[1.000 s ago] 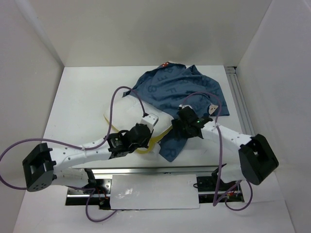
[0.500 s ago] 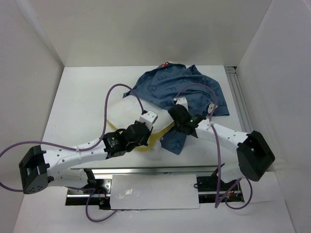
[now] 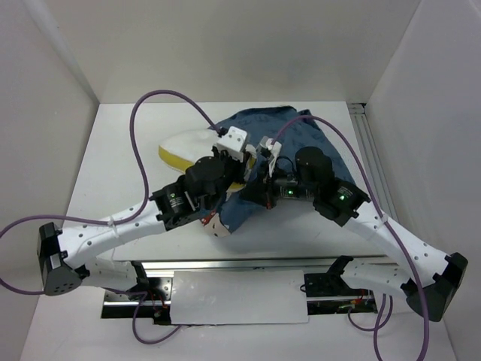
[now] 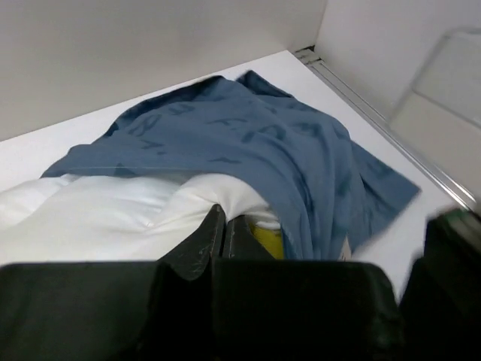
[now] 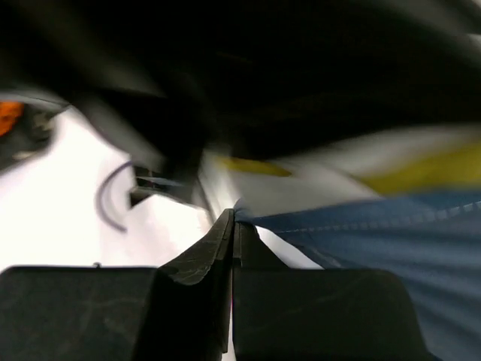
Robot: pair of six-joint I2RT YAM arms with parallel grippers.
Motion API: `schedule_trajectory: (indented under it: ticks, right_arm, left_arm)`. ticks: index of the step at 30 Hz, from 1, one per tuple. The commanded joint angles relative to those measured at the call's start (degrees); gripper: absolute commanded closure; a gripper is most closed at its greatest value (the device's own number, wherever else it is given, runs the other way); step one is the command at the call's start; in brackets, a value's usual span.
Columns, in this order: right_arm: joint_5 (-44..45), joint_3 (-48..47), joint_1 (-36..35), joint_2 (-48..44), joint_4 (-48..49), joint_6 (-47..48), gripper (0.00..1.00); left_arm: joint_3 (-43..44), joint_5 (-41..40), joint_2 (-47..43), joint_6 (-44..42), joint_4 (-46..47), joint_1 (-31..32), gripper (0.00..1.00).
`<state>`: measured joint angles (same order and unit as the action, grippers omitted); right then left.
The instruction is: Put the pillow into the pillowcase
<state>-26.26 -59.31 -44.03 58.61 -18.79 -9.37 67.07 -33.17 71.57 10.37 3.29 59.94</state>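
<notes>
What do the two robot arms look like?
Both arms have white perforated links and black joints. A purple cable loops along the left arm and the right arm. A small green light glows on the right one. The left tool and right tool have black fingers.

The pillow (image 3: 186, 144) sits toward the far side of the table (image 3: 113, 162), left of its middle. It is a soft white cushion whose pale yellow edge faces the table's near left. Its right end is tucked under the pillowcase (image 3: 301, 139) (denim blue, with faint printed letters). The pillowcase lies crumpled right of the table's middle, with one fold trailing toward the near edge.
</notes>
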Motion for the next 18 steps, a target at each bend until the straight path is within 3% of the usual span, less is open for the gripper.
schedule_trajectory:
  ticks: [1, 4, 6, 10, 11, 12, 13, 14, 15, 16, 17, 18]
  right_arm:
    - [-20.76, -3.18, -1.94, -1.39, 7.36, 1.37, 1.0]
    - [-24.01, -2.57, -1.94, -1.92, 7.36, -0.29, 1.0]
    - [-20.69, -2.04, -1.94, -2.54, 6.32, -0.92, 1.0]
    - [-18.31, 0.68, -1.94, 0.0, 1.94, -0.92, 1.0]
    - [-16.65, 0.16, -1.94, 0.8, -0.18, -0.92, 0.95]
    - [-12.28, 0.16, -1.94, 2.37, -1.94, -0.4, 0.72]
    - [-9.71, -0.45, -1.94, 3.0, -5.26, -0.39, 0.61]
    - [-7.51, -1.41, -1.94, 3.61, -6.86, 0.22, 0.51]
    - [-3.31, -1.95, -1.94, 4.31, -8.01, 0.23, 0.35]
    - [-0.92, -3.34, -1.94, 4.32, -10.37, 0.75, 0.29]
    - [1.28, -4.4, -1.94, 4.84, -11.79, 1.45, 0.24]
    - [5.91, -5.11, -1.94, 4.85, -12.5, 1.46, 0.18]
  left_arm:
    - [2.19, -5.59, 6.39, -0.18, 6.99, -0.35, 1.0]
    - [-3.16, -3.05, 9.37, 7.53, 3.23, -2.19, 1.0]
    - [-7.99, 1.25, 9.99, 15.0, 0.06, -2.81, 1.0]
    - [-13.89, 7.67, 9.38, 21.18, -2.4, -2.81, 1.0]
    - [-13.89, 7.68, 9.38, 22.05, -4.32, -2.81, 1.0]
    - [-13.11, 6.81, 8.77, 24.67, -7.13, -2.81, 1.0]
    - [-12.58, 5.67, 7.8, 25.57, -13.07, -2.81, 0.97]
    - [-12.05, 3.74, 7.19, 26.79, -16.27, -2.81, 0.74]
    - [-12.05, 2.85, 5.09, 29.24, -19.08, -2.81, 0.63]
    - [-12.05, 2.85, 3.68, 29.27, -23.11, -2.81, 0.51]
    - [-12.66, 2.85, 2.18, 30.31, -24.89, -2.81, 0.3]
    - [-13.79, 3.63, -1.22, 31.98, -26.39, -2.81, 0.23]
